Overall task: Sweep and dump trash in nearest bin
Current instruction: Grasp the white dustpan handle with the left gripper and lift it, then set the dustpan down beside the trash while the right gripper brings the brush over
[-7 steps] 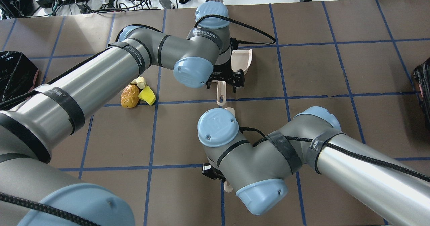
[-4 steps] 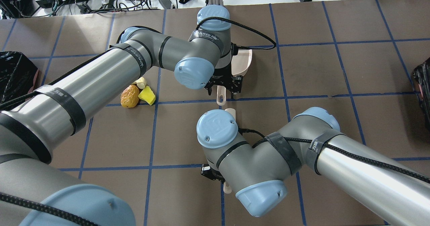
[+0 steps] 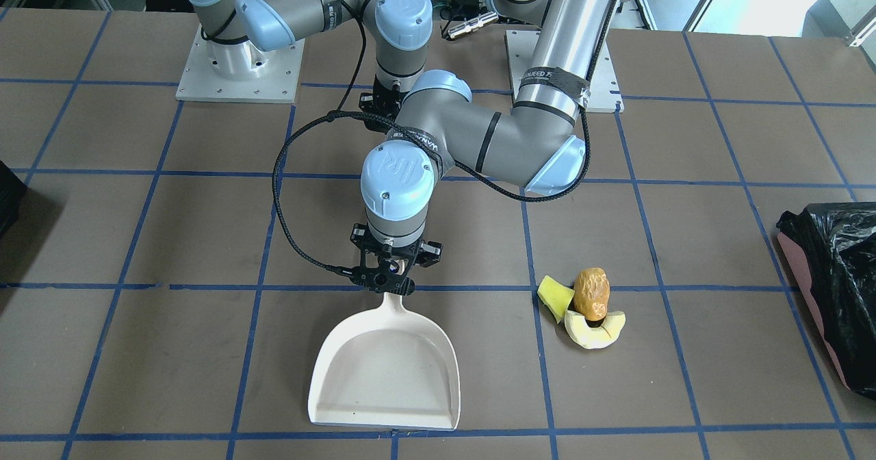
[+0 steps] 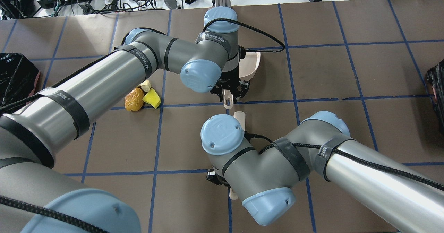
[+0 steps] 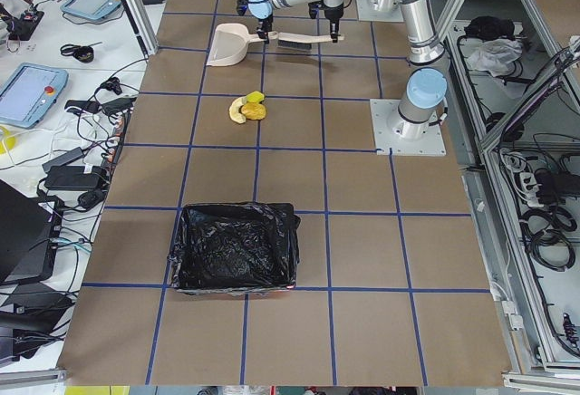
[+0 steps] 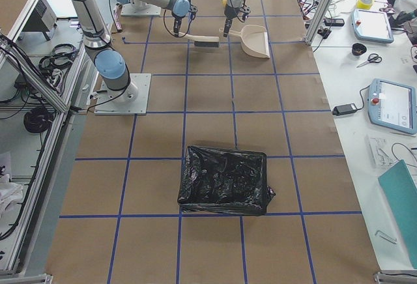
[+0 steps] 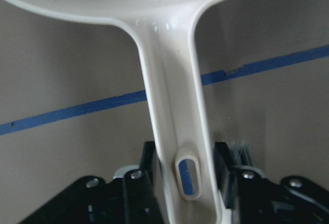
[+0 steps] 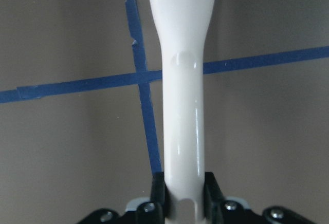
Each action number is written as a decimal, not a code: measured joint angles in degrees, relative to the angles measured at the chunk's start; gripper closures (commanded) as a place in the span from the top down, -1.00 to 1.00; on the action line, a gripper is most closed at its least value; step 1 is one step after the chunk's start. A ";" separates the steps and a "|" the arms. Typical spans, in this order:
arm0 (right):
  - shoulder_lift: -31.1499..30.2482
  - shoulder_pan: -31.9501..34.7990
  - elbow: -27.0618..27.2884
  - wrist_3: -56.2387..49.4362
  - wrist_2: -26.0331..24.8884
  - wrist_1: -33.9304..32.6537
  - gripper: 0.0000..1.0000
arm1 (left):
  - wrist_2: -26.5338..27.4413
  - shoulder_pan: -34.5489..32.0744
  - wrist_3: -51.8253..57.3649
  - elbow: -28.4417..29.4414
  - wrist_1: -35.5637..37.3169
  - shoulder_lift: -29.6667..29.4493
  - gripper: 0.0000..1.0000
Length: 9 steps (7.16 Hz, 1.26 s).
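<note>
Three trash pieces (image 3: 583, 304) lie clustered on the counter (image 3: 205, 241), between the dustpan (image 3: 383, 371) and the bag-lined bin (image 3: 814, 268). The left pincer (image 3: 388, 283) is closing on the dustpan's handle, the right pincer (image 8: 184, 196) clamped on the brush handle (image 8: 183, 106). A hasty sweep could roll the brown lump (image 3: 591, 294) past the pan's mouth, and either thin handle might twist in its grip.

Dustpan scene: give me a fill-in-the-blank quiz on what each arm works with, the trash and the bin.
The left end effector is closing on the dustpan at its ____.
The right end effector is shut on a ____.
The trash on the table is ____ pieces.
The bin is lined with crinkled ____ plastic.
Missing words: handle; brush; three; black.
</note>
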 measured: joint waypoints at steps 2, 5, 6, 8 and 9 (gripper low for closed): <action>-0.06 0.68 -0.05 2.40 -0.17 -0.27 -1.00 | -0.02 0.08 0.43 0.54 0.05 0.52 -1.00; -0.12 1.00 -0.12 5.90 -0.17 -0.60 -1.00 | 0.64 3.57 6.15 3.30 -1.24 3.12 -1.00; -0.11 1.03 -0.14 7.35 -0.16 -0.93 -1.00 | 0.75 7.21 10.63 4.94 -3.73 4.64 -1.00; 0.45 1.05 -1.46 13.45 0.19 -2.57 -1.00 | 0.95 15.93 24.89 7.27 -10.45 8.30 -1.00; 1.77 1.08 -3.91 17.18 0.73 -2.85 -1.00 | 2.06 21.29 34.75 7.57 -13.85 10.13 -1.00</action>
